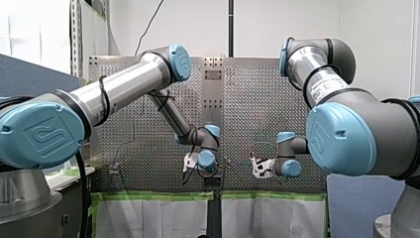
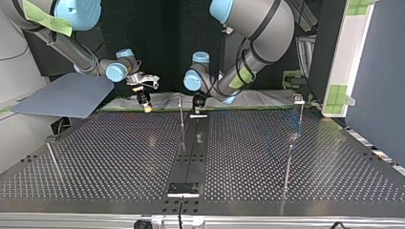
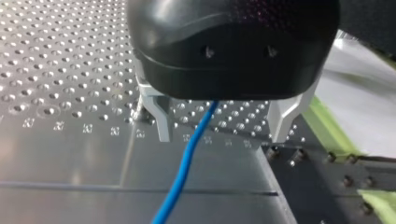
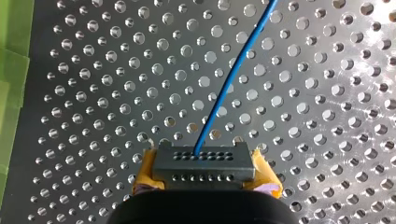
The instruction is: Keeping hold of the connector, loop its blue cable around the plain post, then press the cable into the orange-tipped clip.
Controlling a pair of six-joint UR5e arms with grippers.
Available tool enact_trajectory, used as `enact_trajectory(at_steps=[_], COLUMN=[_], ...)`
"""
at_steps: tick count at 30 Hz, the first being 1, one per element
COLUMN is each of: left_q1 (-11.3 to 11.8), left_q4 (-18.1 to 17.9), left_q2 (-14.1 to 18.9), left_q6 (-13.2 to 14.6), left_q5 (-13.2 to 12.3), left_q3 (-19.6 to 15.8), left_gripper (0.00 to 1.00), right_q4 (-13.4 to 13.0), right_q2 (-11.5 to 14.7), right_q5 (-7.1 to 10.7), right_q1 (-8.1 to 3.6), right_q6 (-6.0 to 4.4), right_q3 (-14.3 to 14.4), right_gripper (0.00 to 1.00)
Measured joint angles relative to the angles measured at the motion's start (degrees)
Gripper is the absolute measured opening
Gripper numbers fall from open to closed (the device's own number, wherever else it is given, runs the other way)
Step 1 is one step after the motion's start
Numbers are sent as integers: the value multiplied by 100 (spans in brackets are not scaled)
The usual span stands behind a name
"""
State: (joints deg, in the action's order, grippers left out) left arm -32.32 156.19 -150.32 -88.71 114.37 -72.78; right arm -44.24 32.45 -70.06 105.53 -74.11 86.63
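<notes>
- My right gripper (image 4: 205,170) is clenched on the dark grey, rectangular connector (image 4: 201,161), which has rows of small holes. The yellow pads (image 4: 144,171) press its two ends.
- The thin blue cable (image 4: 229,79) leaves the connector's holed face and runs away from it above the silver perforated metal table (image 4: 327,116).
- Green tape strips (image 4: 14,70) lie along the table's edge, off to one side of the connector.
- My left gripper (image 3: 222,135), black with metal fingers (image 3: 161,121), is spread wide. The cable from the connector passes between the fingers and touches neither.
- In the top view my left gripper hangs near the connector, at its right.
</notes>
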Motion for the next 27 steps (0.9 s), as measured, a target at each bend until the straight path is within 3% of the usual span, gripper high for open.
enact_trajectory(at_steps=[10,27], left_q1=[-123,-406], left_q4=[58,129], left_q2=[339,370], left_q6=[108,170], left_q5=[-172,-78], left_q3=[-397,-553], left_gripper=[100,100], right_q4=[2,2], right_q2=[1,-3], right_q5=[0,0], right_q1=[-10,-24], right_q6=[-12,-9], right_q3=[-2,0], right_gripper=[0,0])
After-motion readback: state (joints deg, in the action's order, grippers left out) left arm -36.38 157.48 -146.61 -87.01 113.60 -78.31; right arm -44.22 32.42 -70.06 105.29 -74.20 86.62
